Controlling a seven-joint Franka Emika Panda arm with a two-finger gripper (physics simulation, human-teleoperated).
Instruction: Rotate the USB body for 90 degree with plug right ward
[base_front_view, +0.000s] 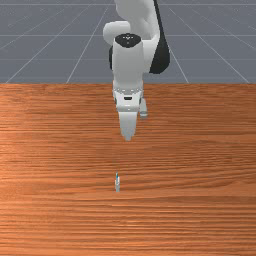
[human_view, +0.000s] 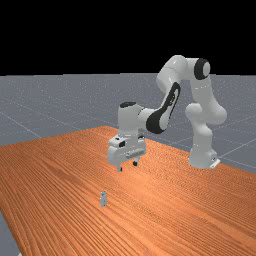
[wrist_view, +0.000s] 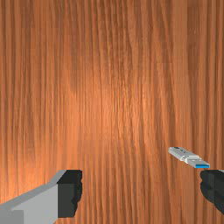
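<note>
Empty and spread wide, the gripper (human_view: 127, 166) hangs near the far view's middle. The USB body (base_front_view: 117, 183) sits in the front view's lower middle, slightly left. Approach seems the current step; next, align above the body and descend before gripping.

Streaky orange-brown wooden table (base_front_view: 50, 150), grey floor (human_view: 50, 100), pale lines (base_front_view: 50, 35) across it, black background (human_view: 75, 35)

Bench (human_view: 165, 200): was wood, with fine lines in it, and a bit shiny where light hit
USB stick (wrist_view: 178, 153): looked smooth and hard, like plastic
Claw (human_view: 127, 167): had dull pads (wrist_view: 69, 197)
Arm (human_view: 202, 125): looked smooth, like hard plastic, with a soft shine
</note>
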